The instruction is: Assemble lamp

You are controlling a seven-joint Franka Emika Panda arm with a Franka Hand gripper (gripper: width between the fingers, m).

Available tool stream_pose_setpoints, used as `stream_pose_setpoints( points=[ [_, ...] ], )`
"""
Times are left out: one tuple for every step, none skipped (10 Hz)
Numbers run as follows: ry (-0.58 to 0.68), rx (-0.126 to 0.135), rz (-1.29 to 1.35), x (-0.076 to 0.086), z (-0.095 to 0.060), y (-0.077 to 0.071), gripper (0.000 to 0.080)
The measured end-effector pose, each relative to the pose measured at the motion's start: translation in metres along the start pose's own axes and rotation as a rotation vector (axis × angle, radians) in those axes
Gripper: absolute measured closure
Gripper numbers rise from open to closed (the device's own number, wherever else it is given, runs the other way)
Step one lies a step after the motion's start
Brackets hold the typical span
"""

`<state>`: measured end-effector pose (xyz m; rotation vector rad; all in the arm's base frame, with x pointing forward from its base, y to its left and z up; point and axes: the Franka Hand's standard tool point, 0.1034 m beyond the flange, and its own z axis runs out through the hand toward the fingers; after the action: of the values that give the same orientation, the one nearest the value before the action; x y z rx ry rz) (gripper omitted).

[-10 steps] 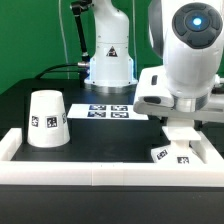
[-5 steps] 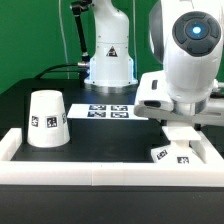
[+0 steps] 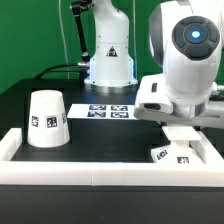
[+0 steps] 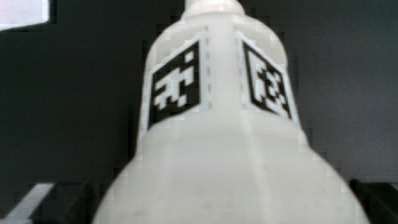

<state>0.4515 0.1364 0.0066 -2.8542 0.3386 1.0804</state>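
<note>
The bulb [image 4: 214, 130] fills the wrist view: a white tapered piece with two black-and-white tags, its narrow end pointing away from the camera. My gripper [image 3: 181, 131] is shut on it at the exterior view's right and holds it just above the small blocky base [image 3: 172, 153], which sits in the right front corner. My fingers show on both sides of the bulb at the bottom of the wrist view. The large cone shade [image 3: 46, 120] stands on its wide end at the left, well apart from the gripper.
A low white wall [image 3: 90, 152] borders the black table along the front and sides. The marker board [image 3: 108, 111] lies flat behind the middle. A white robot pedestal [image 3: 108, 62] stands at the back against a green backdrop.
The arm's upper joint has sunk slightly. The hand has moved down slightly; the base and the shade stay where they were.
</note>
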Motion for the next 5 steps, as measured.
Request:
stream_pose_setpoints(
  points=[
    [0.0, 0.0, 0.0, 0.0001, -0.0001, 0.0001, 0.0226],
    [0.0, 0.001, 0.0, 0.0004, -0.0004, 0.0006, 0.0226],
    [0.0, 0.002, 0.002, 0.0008, -0.0008, 0.0014, 0.0226],
    [0.0, 0.003, 0.002, 0.0011, -0.001, 0.0021, 0.0226],
    [0.001, 0.005, -0.003, 0.0018, -0.0019, 0.0033, 0.0226]
  ],
)
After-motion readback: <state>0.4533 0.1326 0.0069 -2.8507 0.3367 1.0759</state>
